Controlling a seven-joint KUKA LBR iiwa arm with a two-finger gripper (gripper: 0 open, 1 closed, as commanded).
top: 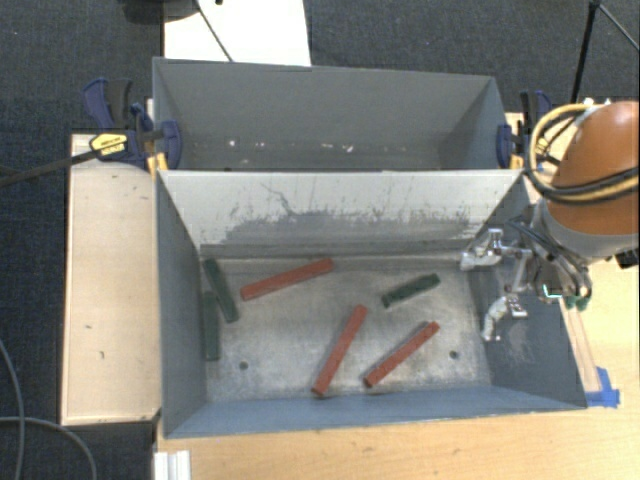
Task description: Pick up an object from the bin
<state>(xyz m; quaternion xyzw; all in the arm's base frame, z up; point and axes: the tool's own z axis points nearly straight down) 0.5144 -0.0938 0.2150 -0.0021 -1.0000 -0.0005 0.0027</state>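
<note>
My gripper (492, 286) hangs over the bin's right side, its two metal fingers spread apart with nothing between them. To its left, on the bin floor, a short dark green stick (410, 289) lies at a slant. Below that, a red stick (401, 354) slants toward the front, a little left of the lower fingertip. Another red stick (340, 349) lies close beside it, nearer the middle.
A longer red stick (286, 279) lies at the back left of the floor. Two dark green sticks (214, 304) rest along the left wall. The arm's orange cover and cables sit above the bin's right rim.
</note>
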